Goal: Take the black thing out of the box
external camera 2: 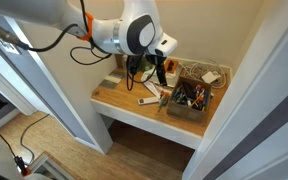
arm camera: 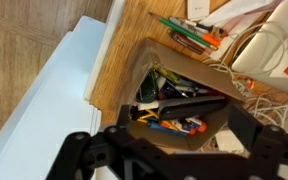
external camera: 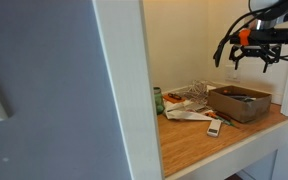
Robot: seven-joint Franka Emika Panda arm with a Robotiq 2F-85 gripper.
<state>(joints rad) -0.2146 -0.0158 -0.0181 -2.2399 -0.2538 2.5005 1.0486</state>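
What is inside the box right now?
In the wrist view the box holds a tangled pile of pens, orange, blue and green, among dark pieces. The black thing lies plainly on top. The pile hides the floor, and the jaws cover the near part.

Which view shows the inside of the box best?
Wrist view: it looks down into the box from close, its clutter plain. In an exterior view the box is small, seen from above; in an exterior view mostly its outer wall shows.
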